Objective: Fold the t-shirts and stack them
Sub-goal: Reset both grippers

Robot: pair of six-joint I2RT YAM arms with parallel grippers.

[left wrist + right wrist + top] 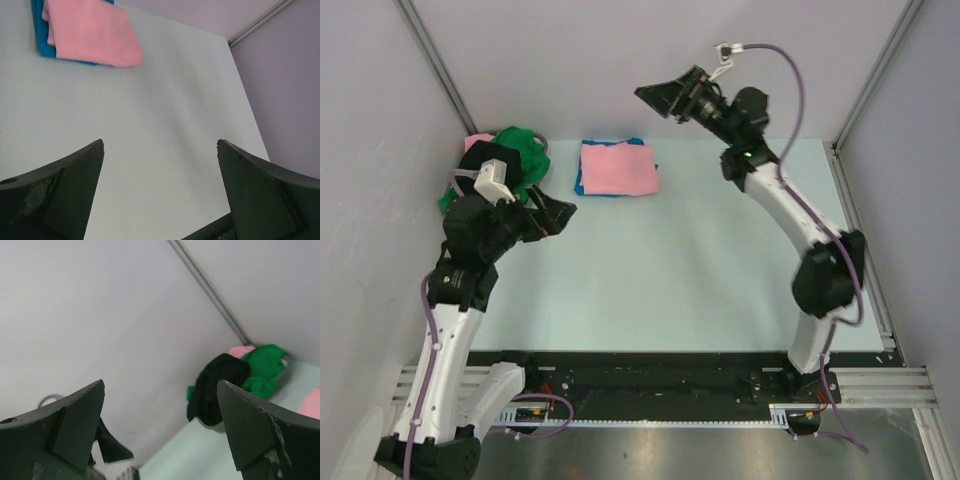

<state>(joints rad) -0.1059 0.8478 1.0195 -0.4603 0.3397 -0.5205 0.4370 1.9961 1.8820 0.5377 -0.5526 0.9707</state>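
A folded light pink t-shirt lies on a folded bright blue t-shirt at the table's far middle. In the left wrist view the pink shirt covers most of the blue one. A crumpled green t-shirt fills the far-left corner, and in the right wrist view a black t-shirt hangs beside the green one. My left gripper hovers open over bare table, near the green pile. My right gripper is raised high at the back, open and empty, pointing left.
The green and black shirts sit in a grey round basket in the far-left corner, with a bit of pink cloth behind. Grey walls close in the left, back and right sides. A metal rail runs along the near edge.
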